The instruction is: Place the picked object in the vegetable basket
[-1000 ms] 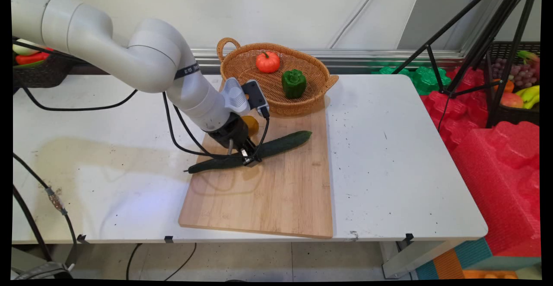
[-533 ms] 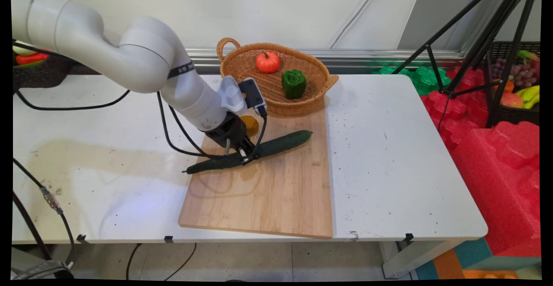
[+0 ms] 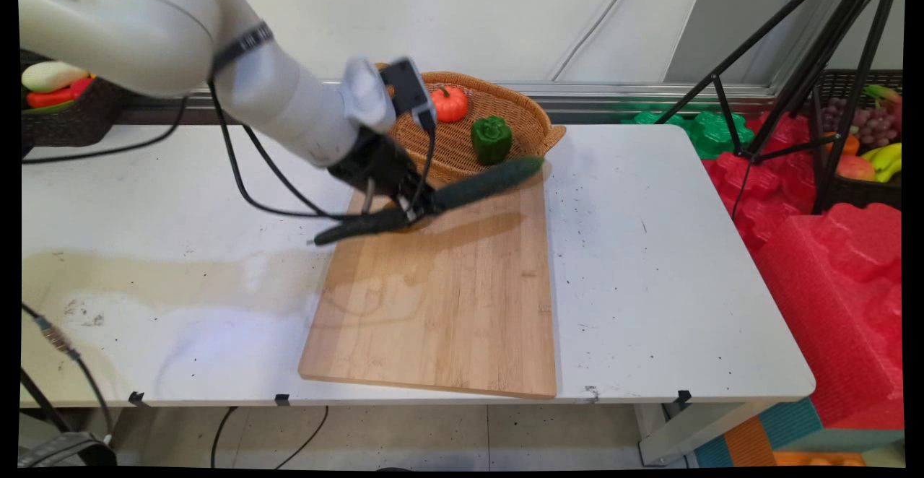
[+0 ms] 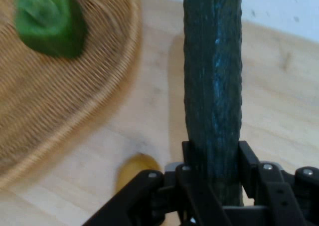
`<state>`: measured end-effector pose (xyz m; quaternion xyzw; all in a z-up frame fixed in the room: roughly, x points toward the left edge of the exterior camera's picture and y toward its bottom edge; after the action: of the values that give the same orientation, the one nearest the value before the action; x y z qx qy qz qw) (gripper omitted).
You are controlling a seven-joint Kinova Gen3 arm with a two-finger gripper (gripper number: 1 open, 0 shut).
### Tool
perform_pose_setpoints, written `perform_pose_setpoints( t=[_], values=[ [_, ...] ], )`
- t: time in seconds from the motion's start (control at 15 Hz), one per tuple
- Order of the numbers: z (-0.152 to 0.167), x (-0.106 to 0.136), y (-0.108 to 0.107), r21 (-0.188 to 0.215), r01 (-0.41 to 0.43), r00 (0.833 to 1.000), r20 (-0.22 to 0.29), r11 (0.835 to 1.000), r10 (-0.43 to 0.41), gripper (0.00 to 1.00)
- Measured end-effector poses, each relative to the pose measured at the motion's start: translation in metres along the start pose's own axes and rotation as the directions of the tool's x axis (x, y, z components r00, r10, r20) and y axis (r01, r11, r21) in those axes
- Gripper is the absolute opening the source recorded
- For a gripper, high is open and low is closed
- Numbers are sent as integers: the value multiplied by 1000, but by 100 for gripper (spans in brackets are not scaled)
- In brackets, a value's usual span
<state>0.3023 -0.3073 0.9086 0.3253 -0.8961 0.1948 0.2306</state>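
Observation:
My gripper (image 3: 417,206) (image 4: 213,163) is shut on a long dark green cucumber (image 3: 476,184) (image 4: 213,81) and holds it in the air above the far end of the wooden cutting board (image 3: 440,305). The cucumber's far tip reaches toward the rim of the wicker basket (image 3: 433,142) (image 4: 60,106). In the basket lie a green bell pepper (image 3: 491,138) (image 4: 47,21) and a small orange pumpkin (image 3: 449,102). A small yellow-orange fruit (image 4: 134,168) lies on the board just under the gripper; in the main view the arm hides it.
A dark basket of vegetables (image 3: 61,102) stands at the table's far left. A black tripod (image 3: 794,81) and red foam blocks (image 3: 830,247) stand beyond the table's right edge. Black cables (image 3: 267,182) hang from the arm.
The gripper has lifted the cucumber off the cutting board and carried it up and toward the basket. The arm has risen with it.

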Motion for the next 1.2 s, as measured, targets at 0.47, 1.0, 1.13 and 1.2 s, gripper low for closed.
perform_pose_setpoints(
  t=[0.47, 1.0, 1.13, 1.2],
  values=[
    [-38, 47, -59, 171, -89, 994, -54, 981, 100, 0],
    [-15, 74, -121, 268, -234, 972, 48, 935, 229, 0],
    [-1, 79, -137, 277, -273, 962, 85, 921, 260, 0],
    [5, 82, -143, 279, -289, 957, 100, 916, 272, 0]
  ],
)
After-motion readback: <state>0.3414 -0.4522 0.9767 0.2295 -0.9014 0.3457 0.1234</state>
